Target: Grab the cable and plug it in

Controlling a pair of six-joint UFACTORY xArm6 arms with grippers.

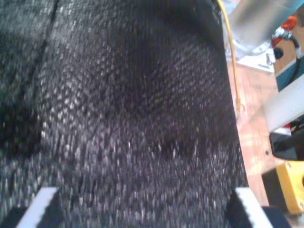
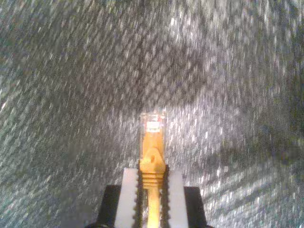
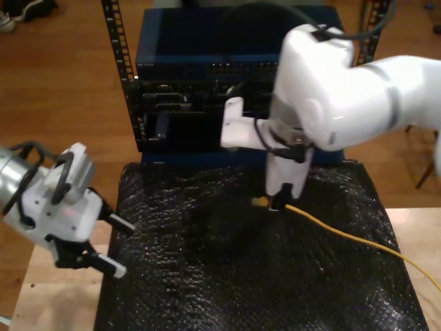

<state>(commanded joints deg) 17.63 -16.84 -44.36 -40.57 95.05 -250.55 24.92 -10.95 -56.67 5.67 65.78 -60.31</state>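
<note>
My second gripper [image 2: 153, 183] is pinching the cable [image 2: 152, 156] between its two pale fingers [image 2: 129, 190], with the clear plug [image 2: 152, 124] sticking out just past the fingertips, over a black mesh mat [image 2: 71, 95]. In the exterior view this gripper [image 3: 274, 203] is hanging from the white arm above the mat [image 3: 207, 276], the cable [image 3: 358, 238] trailing away behind it toward the exterior view's right, and a dark equipment rack [image 3: 200, 89] is standing beyond it. My first gripper [image 1: 142, 209] is spreading its fingers [image 1: 40, 204] wide with nothing between them, hovering by the mat [image 1: 133, 118]; a length of the cable [image 1: 232, 61] is lying well off to one side of it. In the exterior view it [image 3: 114, 245] is sitting at the mat's edge on the exterior view's left.
</note>
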